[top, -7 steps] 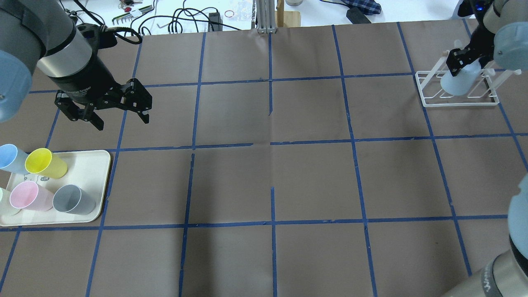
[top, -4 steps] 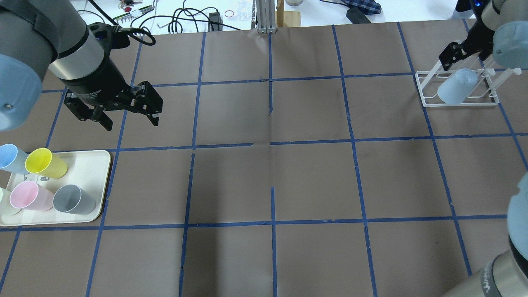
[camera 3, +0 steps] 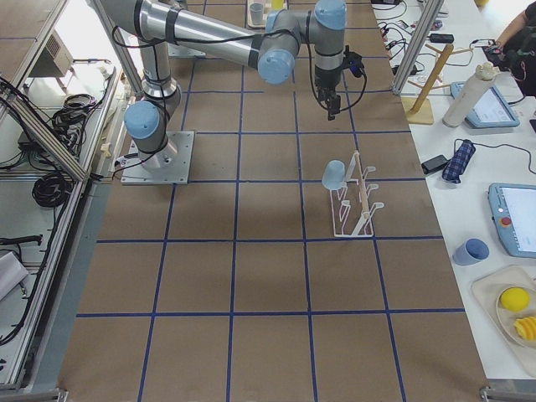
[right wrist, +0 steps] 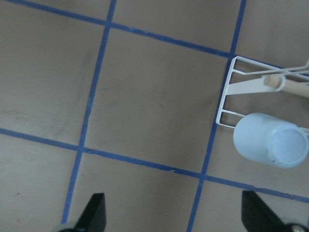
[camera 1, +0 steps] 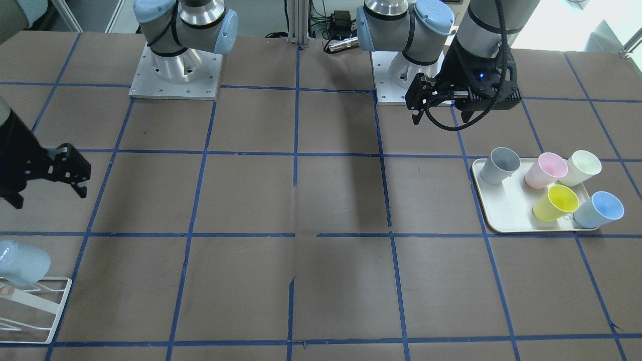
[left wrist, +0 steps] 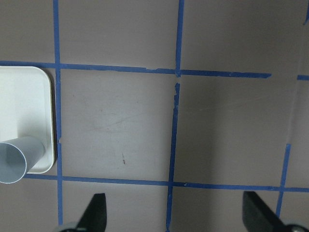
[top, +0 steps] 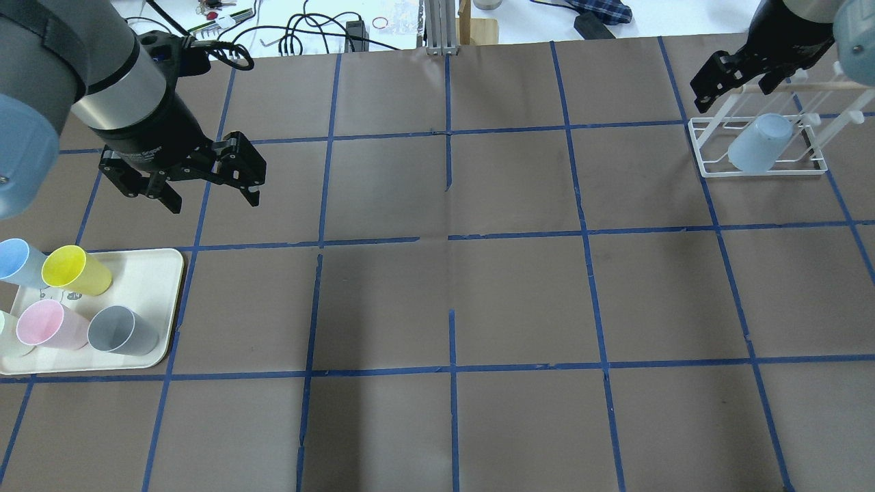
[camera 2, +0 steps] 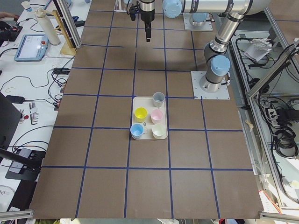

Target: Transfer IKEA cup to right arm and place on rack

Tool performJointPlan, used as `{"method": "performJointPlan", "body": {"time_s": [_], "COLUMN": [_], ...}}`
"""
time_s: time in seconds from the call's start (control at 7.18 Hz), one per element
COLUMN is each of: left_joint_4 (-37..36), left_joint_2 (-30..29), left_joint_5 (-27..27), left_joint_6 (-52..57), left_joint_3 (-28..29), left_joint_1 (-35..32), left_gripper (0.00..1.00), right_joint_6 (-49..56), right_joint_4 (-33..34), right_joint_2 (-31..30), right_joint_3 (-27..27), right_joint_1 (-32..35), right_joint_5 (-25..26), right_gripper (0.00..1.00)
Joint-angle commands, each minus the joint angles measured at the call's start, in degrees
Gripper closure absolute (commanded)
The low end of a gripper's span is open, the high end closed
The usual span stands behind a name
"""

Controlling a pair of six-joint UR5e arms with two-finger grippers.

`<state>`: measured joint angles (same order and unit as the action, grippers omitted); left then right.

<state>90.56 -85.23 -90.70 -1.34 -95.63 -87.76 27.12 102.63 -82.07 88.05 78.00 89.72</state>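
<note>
Brown paper ruled into squares by blue tape is spread over the table (top: pixel 519 301), and a white bench strewn with black cables (top: pixel 301 31) is seen past its far edge.

At the far left of the overhead view a beige tray (top: pixel 160 273) is laid flat on the paper. Five cups are stood on it, mouths up: a blue cup (top: pixel 17 262) and a yellow cup (top: pixel 74 270) in the far row, and a cream cup (camera 1: pixel 582 167), a pink cup (top: pixel 48 324) and a grey cup (top: pixel 122 331) in the near row. The grey one is set nearest the table's middle.

Just beside the tray the left gripper (top: pixel 213 202) is hung over bare paper on the left arm (top: pixel 102 75). Its fingers are spread wide and nothing is held between them. In the left wrist view only the tray's corner and the grey cup are caught at the edge.

The middle squares are crossed only by tape and soft shadow.

Toward the right the white wire rack (top: pixel 696 145) is stood on the table, well apart from the tray. The IKEA cup (top: pixel 759 145) is hung on it mouth down, tilted on one of the slanted rods, so that its round base is turned up toward the right wrist camera.

The right gripper (camera 1: pixel 48 196) is held in the air near the rack, carried by the right arm (top: pixel 786 31). Its fingers are parted and empty — clear of the cup, with a visible gap between them and the rack in the front-facing view.
</note>
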Motion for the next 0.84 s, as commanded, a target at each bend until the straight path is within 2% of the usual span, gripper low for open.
{"method": "performJointPlan", "body": {"time_s": [0.0,0.28,0.7], "left_joint_4": [0.1,0.1,0.2], "left_joint_2": [0.3,0.9,1.1], "left_joint_5": [-0.1,0.0,-0.1], "left_joint_6": [0.0,0.0,0.0], "left_joint_3": [-0.3,-0.2,-0.3], "left_joint_1": [0.0,0.0,0.0], "left_gripper": [0.0,0.0,0.0], "right_joint_6": [-5.3,-12.5,-18.0], "right_joint_4": [-8.9,-10.9,-10.8], "right_joint_2": [-5.8,-8.8,-6.9], "right_joint_3": [-0.1,-0.1,-0.2], "right_joint_1": [7.0,13.4,15.5], "right_joint_5": [-0.2,-0.3,0.8], "right_gripper": [0.0,0.0,0.0]}}
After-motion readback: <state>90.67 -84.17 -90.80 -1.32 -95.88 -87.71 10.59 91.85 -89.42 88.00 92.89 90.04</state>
